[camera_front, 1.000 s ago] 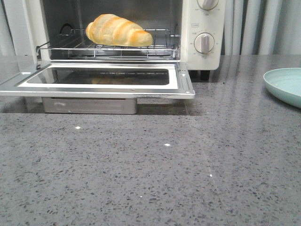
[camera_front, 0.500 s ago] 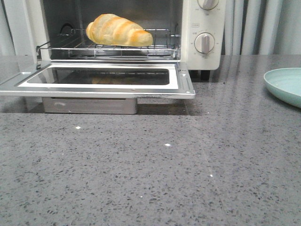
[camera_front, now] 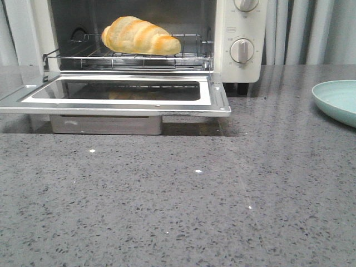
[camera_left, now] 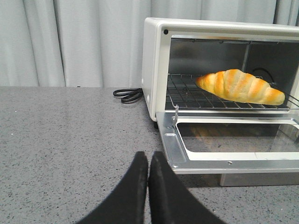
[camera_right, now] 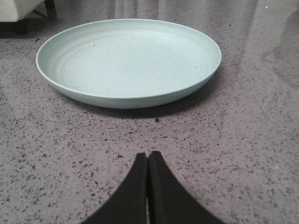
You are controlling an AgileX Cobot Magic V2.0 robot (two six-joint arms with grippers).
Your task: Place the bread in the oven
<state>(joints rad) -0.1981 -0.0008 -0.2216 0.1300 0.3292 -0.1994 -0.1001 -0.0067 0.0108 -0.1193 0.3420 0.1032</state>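
The bread [camera_front: 139, 35] is seen lying on the wire rack [camera_front: 128, 58] inside the oven [camera_front: 239, 39], which stands at the far edge of the bench [camera_front: 183, 206], toward its far left corner. The drop-down door [camera_front: 114, 94] is lowered flat and left open. The placing step is judged to be done; only the closing of the door could be thought to remain.

The left gripper [camera_left: 148, 161] is held low over the bench on the left side of the oven, its black fingers pressed together with nothing between them. The right gripper [camera_right: 148, 158] is likewise closed and empty, pointed at a pale green plate [camera_right: 128, 60] set near the right edge of the bench, and nothing is seen lying in the plate.

The bread is judged to be light and soft, with a surface easily dented or flaked. If it has to be shifted, it is best taken across its thick middle, with gentle pressure, since the tapered ends offer little to hold and might break. The ridged surface is expected to give fair grip. The rack wires beneath it leave little room for fingers to be slid under.
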